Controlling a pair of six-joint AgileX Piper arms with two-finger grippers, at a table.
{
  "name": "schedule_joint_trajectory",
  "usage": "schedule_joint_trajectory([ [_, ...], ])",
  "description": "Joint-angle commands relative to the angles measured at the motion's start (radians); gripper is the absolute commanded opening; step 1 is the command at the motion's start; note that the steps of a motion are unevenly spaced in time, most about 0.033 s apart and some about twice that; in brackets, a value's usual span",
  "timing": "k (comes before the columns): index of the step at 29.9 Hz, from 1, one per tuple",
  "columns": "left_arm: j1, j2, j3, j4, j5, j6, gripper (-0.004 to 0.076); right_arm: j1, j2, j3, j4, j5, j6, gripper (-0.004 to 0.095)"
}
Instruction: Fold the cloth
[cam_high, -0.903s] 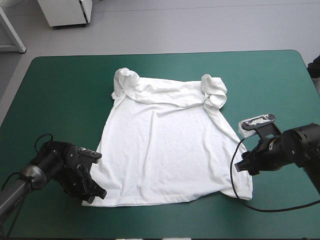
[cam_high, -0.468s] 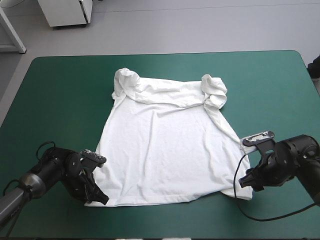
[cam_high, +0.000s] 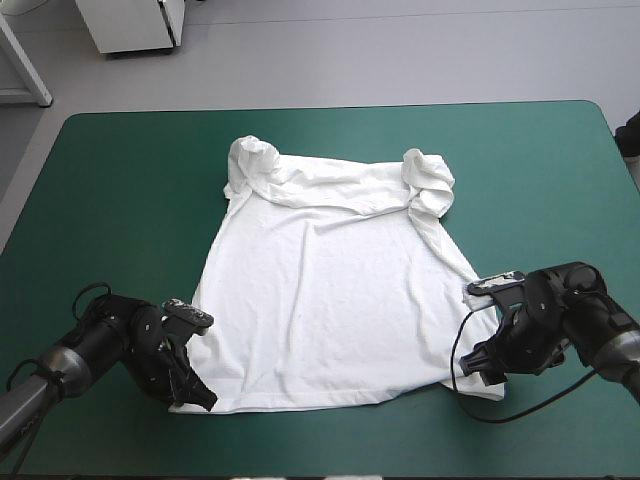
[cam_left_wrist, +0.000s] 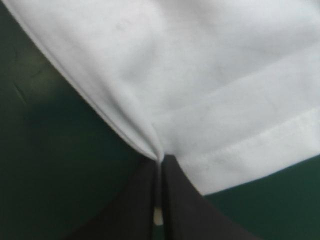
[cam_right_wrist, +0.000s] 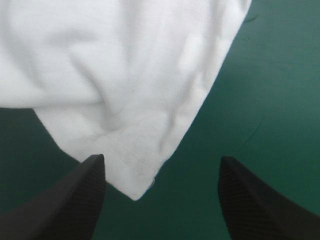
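T-shirt (cam_high: 335, 300) white, spread flat on teal-green surface (cam_high: 120, 200), roughly mid-surface. Body smooth with a few light creases. Both sleeves bunched into lumps at the shirt's far corners, collar end rumpled between them. Hem is the shirt's near edge.

Left hand (cam_left_wrist: 160, 162) at the hem's left corner, low on the surface. Black fingers (cam_left_wrist: 185, 205) pressed together, clamped on the T-shirt. A thin fold of cloth is pinched right at their tips, and a sliver of white shows in the slit between them. From that pinch the shirt's side edge runs off one way and the stitched hem the other.

Right hand (cam_right_wrist: 161, 159) at the hem's right corner, also low. Its fingers stand wide apart, nothing clamped. The shirt's pointed corner lies between them, closer to one finger, whose tip looks just over the cloth edge. The other finger is over bare surface, clear of the shirt. Cannot tell whether the tips touch the surface.
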Motion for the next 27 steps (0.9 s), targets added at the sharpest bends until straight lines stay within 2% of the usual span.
schedule_joint_trajectory([
  [1, -0.02, 0.045, 0.068, -0.139, -0.063, 0.011, -0.0022, 0.001, 0.03, -0.02, 0.005, 0.001, -0.011, 0.0605],
  [7, -0.02, 0.039, 0.066, -0.139, -0.071, 0.016, -0.0022, 0.001, 0.059, -0.013, 0.026, -0.009, -0.011, 0.0604],
  [15, -0.02, 0.039, 0.066, -0.139, -0.074, 0.015, -0.0022, 0.001, 0.082, 0.1, 0.072, -0.085, -0.011, 0.0604],
  [17, -0.02, 0.039, 0.066, -0.139, -0.074, 0.021, -0.0022, 0.001, 0.082, 0.126, 0.091, -0.119, -0.011, 0.0577],
  [19, -0.02, 0.039, 0.066, -0.139, -0.074, 0.023, -0.0022, 0.001, 0.082, 0.142, 0.109, -0.147, -0.011, 0.0484],
  [23, -0.02, 0.039, 0.066, -0.138, -0.078, 0.023, -0.0022, 0.001, 0.082, 0.149, 0.172, -0.195, -0.061, 0.0212],
  [27, -0.02, 0.039, 0.066, -0.138, -0.082, 0.024, -0.0022, 0.001, 0.09, 0.149, 0.263, -0.251, -0.129, -0.002],
])
